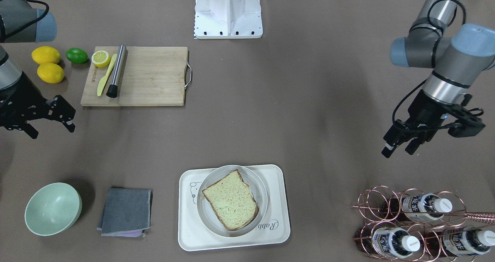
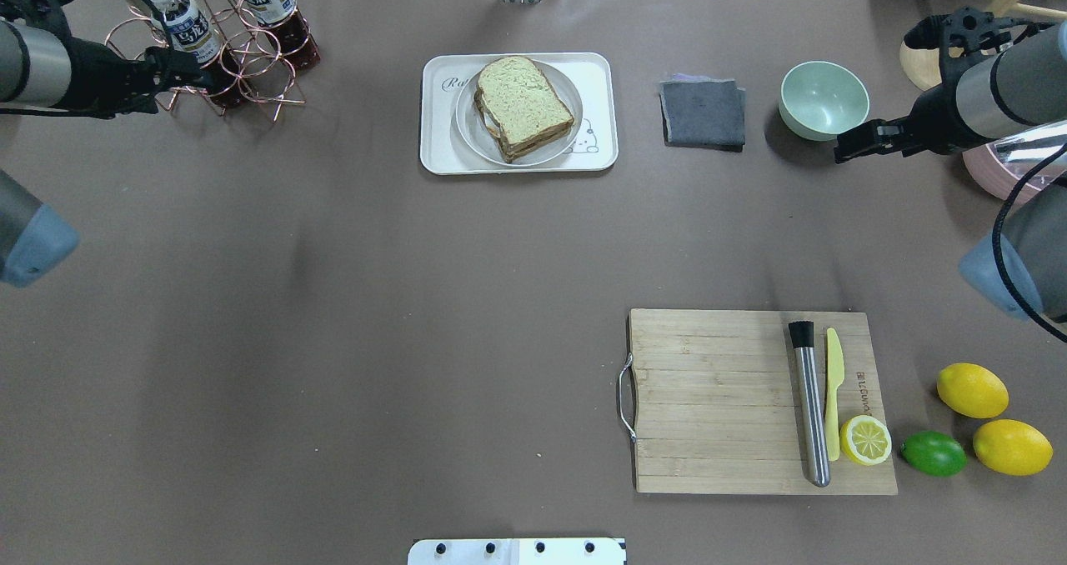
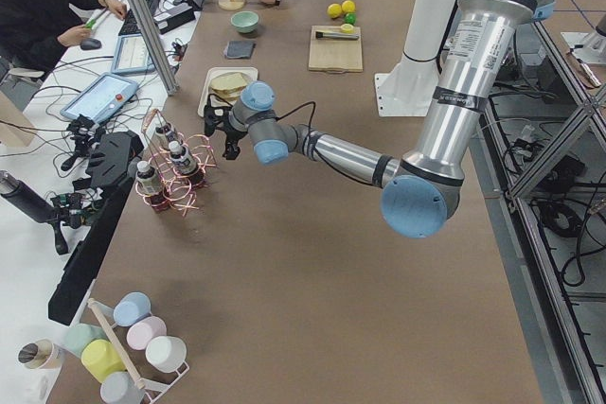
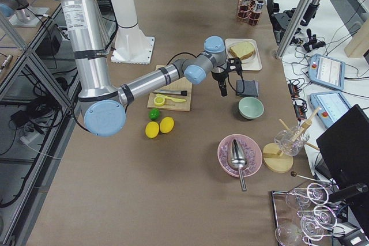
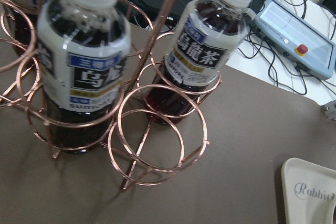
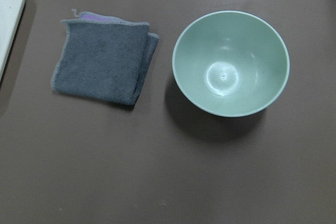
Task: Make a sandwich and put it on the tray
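**Sandwich on plate, plate on tray, both grippers empty**

Front-facing view, bottom centre: the sandwich (image 1: 231, 205) lies flat, turned diagonal. Its top slice is speckled tan bread with a brown crust and a domed-loaf outline. It sits on a round pale grey plate (image 1: 220, 174), smooth with a low rim. The plate is inside the tray (image 1: 189, 231), a flat cream rectangle with rounded corners, a bear sketch at its left edge and "Rabbi…" script lower right. In the overhead view a second crust shows under the top slice, with a sliver of white between them on the left. The rest of the filling is hidden.

Right of frame, mid-height: the left gripper (image 1: 398, 149) has its black fingers spread with nothing between them, over the bare brown table (image 1: 270, 130). Below it in the lower right corner is a copper wire rack (image 1: 381, 200) of looped rings holding white-capped dark tea bottles (image 1: 425, 206).

Left edge, mid-height: the right gripper (image 1: 51, 130) has its fingers wide apart and is also empty.

Lower left: a mint-green bowl (image 1: 53, 208), round and glossy. Near it lies a folded grey cloth (image 1: 125, 211), soft nap, with a purple edge peeking out underneath.

Upper left: a bamboo cutting board (image 1: 154, 76) with a wire handle on its right end. On it are a brushed-steel cylinder (image 1: 117, 70) with a black tip, a yellow plastic knife (image 1: 105, 76) alongside and a lemon half (image 1: 101, 58) cut face up. Off the board to the left are two whole lemons (image 1: 46, 55) and a lime (image 1: 77, 55).
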Controlling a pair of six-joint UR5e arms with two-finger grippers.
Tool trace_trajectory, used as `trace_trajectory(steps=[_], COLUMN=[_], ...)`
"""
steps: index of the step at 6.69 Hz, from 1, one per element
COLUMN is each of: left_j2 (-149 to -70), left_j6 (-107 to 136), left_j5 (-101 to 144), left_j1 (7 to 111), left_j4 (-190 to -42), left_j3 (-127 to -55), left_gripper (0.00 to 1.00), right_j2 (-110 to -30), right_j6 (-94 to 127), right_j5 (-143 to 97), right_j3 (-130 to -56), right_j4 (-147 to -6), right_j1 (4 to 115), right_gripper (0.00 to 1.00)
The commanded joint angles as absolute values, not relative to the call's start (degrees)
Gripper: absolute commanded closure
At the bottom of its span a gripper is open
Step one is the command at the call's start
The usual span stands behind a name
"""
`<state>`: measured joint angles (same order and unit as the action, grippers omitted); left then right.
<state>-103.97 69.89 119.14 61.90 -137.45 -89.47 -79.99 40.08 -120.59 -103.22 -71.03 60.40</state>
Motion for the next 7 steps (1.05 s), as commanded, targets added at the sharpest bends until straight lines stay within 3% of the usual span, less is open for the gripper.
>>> trace_trajectory(steps=[1, 4, 5, 7], left_j2=[-99.2, -96.6, -94.9, -91.5], left_j6=[64.5, 50.8, 46.6, 39.0], left_j5=[129.0, 137.9, 141.8, 146.0], left_j1=[66.5, 72.8, 75.6, 78.2], left_j4=[-137.5, -137.2, -137.3, -137.2], left_j3=[-91.2, -90.5, -90.6, -90.3], left_gripper=[0.02, 0.02, 0.02, 0.02], right_j2=[-81.6, -85.5, -84.6, -85.2], right_j6=[36.1, 30.0, 23.9, 10.5], right_j5=[-123.5, -122.6, -122.5, -122.5], right_j3=[-103.7, -102.8, -102.5, -101.9], right_j4=[-73.4, -75.4, -85.3, -91.0], right_j1=[64.7, 67.7, 70.3, 73.0], right_gripper=[0.01, 0.0, 0.0, 0.0])
